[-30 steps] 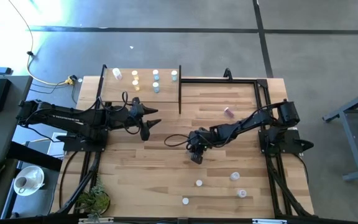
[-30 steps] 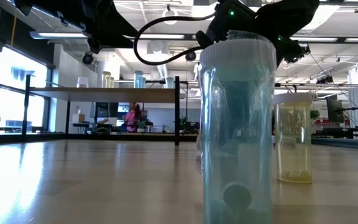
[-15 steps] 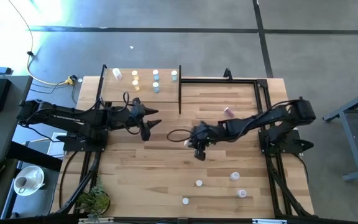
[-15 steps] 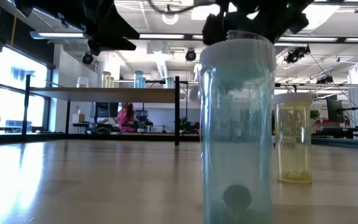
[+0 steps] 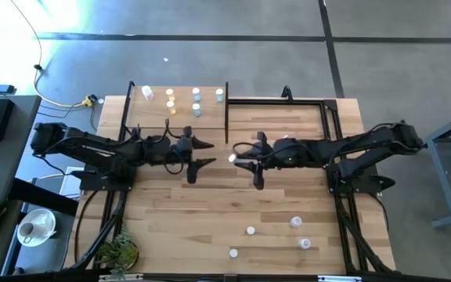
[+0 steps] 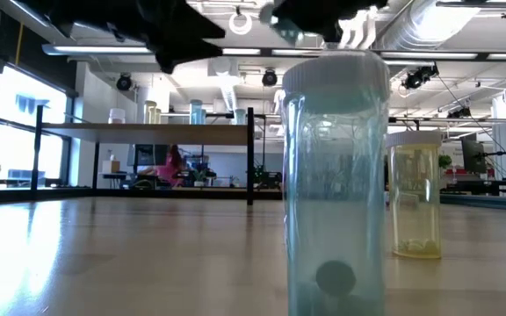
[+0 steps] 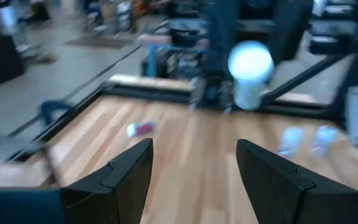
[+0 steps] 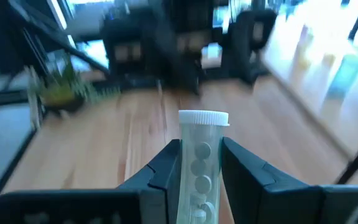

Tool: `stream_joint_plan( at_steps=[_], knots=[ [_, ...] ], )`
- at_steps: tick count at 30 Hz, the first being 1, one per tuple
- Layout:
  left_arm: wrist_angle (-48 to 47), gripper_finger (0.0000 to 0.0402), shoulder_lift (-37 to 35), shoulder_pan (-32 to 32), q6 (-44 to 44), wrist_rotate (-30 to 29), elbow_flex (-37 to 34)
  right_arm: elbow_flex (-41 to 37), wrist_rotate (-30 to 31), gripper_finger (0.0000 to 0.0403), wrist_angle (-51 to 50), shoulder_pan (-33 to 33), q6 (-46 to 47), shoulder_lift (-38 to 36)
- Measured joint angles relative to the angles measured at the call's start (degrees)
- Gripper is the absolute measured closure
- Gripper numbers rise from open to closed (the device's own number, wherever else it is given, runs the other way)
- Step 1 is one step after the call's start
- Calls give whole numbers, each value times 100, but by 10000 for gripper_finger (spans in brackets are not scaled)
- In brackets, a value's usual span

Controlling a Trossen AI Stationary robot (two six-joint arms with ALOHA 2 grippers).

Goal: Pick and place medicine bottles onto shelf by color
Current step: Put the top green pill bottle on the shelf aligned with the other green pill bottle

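Arms outstretched toward table centre, right tool (image 8: 201, 163) pinching white-capped bottle (image 8: 201, 163), left tool (image 7: 194, 167) spread.

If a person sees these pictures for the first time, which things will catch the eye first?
The two dark arms reach toward each other over the table's middle: the right gripper is shut on a clear, white-capped bottle, facing the open left gripper. In the low view, a tall blue bottle fills the foreground, a yellow bottle behind it.
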Motion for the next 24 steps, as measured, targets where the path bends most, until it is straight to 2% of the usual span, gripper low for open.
stream_joint_plan(
  at_steps=[7,16,24],
  knots=[
    [1523,182,700,1,194,293,2,0,-5,315,841,7,-331,-103],
    [2908,182,1410,1,417,850,7,0,-173,315,1342,7,-462,-68],
    [3618,182,1779,-8,363,931,9,-2,-188,315,1428,88,-469,134]
  ],
)
